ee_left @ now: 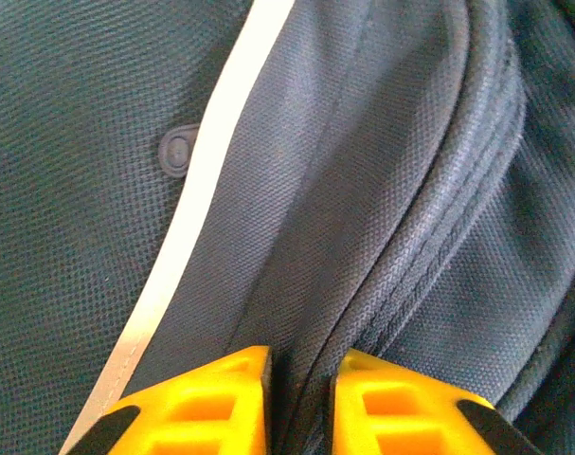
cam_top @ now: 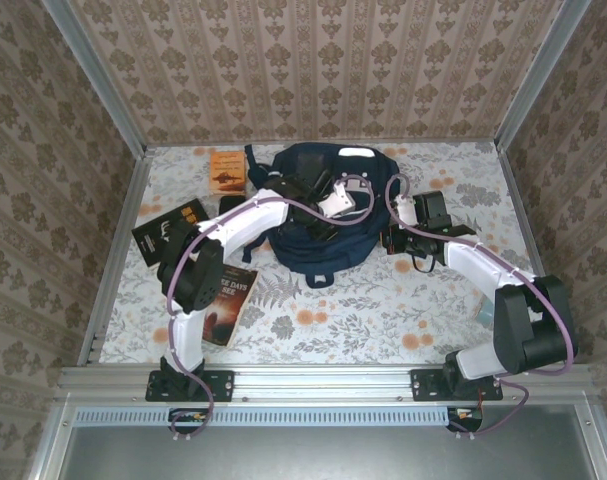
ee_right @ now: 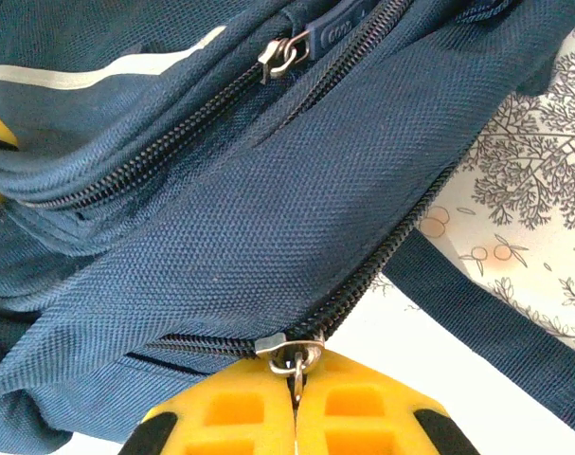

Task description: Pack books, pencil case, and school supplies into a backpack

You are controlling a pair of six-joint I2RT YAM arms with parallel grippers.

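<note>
Reads "DAYS" on brown book (cam_top: 228, 298); counts three with orange book (cam_top: 226, 172) and black book (cam_top: 169, 231), plus one backpack (cam_top: 323, 250). Clamps right gripper (ee_right: 296, 398) on zipper pull (ee_right: 296, 363), left gripper (ee_left: 301, 403) on backpack fold.

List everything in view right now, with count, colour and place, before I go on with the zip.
backpack: one, navy blue with a white stripe, middle of the table towards the back
zipper pull: one, silver, on the backpack's lower zip
second zipper slider: one, silver, on the zip above it
orange book: one, orange, back left of the backpack
black book: one, black with gold lettering, left of the backpack
brown book: one, dark brown, near left, partly under the left arm
table: one, pale floral cover
left pincer: one, yellow fingers, closed on a fold of backpack fabric
right pincer: one, yellow fingers, closed on the zipper pull
</note>
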